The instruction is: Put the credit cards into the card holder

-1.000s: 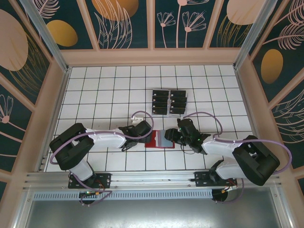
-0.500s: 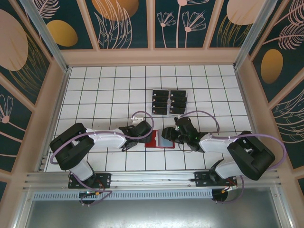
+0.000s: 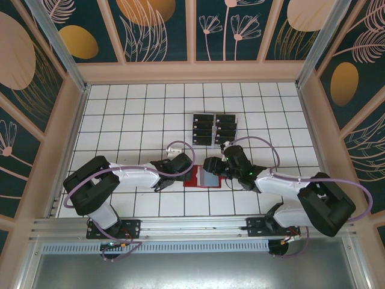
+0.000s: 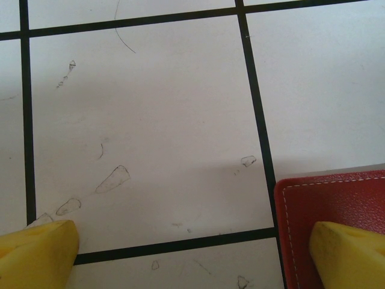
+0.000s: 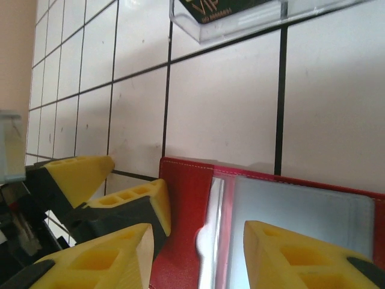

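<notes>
The card holder [image 3: 195, 179] lies open and flat on the white gridded table [image 3: 120, 120], between the two arms and just nearer the robot than the clear slotted tray [image 3: 236, 129]. Its red cover faces up on the left half and a grey-blue inner pocket on the right. The credit cards [image 3: 215, 129] sit in the tray in two columns of dark rectangles, apart from the wallet and untouched by either arm. The right wrist view shows the near edge of the tray at the top of the frame, with a dark card with gold lettering behind the clear wall; most of the lettering is cut off and hard to read. The left gripper [image 4: 192, 256] has its yellow fingers spread wide. One fingertip is down over bare tile and the other over the corner of the red cover, apparently resting on it, though contact is hard to confirm from this angle. Nothing is held between them. The right gripper [image 5: 198, 259] hovers low over the open wallet with its jaws partly apart. One finger is above the red leather near the fold and the other above the grey-blue pocket, and a shiny clear strip of the pocket edge shows in the gap. It holds no card and nothing else. In the right wrist view the left gripper's two yellow tips appear just beside the wallet's left edge, close to the right gripper's own finger.
</notes>
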Controlling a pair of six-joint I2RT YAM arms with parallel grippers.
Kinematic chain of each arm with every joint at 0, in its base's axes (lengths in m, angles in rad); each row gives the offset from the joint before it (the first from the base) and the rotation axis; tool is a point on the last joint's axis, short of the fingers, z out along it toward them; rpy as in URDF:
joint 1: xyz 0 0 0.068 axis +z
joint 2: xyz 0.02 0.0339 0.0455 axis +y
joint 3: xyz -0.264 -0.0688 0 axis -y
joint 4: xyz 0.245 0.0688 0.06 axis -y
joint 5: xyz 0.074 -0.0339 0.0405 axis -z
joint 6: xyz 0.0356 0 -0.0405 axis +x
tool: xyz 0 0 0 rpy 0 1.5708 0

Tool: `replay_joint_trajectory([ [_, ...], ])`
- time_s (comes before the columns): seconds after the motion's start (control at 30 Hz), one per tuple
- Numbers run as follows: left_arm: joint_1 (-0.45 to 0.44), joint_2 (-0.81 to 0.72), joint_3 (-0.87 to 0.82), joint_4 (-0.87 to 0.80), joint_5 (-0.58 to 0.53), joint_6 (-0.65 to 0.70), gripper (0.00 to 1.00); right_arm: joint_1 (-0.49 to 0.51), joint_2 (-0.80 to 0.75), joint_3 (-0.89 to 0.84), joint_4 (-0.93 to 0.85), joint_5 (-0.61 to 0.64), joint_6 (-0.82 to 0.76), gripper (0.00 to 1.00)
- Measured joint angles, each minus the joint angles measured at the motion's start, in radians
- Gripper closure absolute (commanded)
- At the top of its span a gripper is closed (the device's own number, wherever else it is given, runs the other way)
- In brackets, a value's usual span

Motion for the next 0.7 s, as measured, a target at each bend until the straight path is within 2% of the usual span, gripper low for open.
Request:
replay_joint_trajectory([
  [0.23, -0.001, 0.001, 0.000, 0.000, -0.001, 0.000, 0.02, -0.001, -0.018, 0.000, -0.072, 0.038, -0.021, 0.50],
  [0.7, -0.001, 0.005, 0.000, 0.007, -0.004, 0.000, 0.02, -0.001, 0.098, -0.011, -0.021, 0.037, -0.035, 0.50],
])
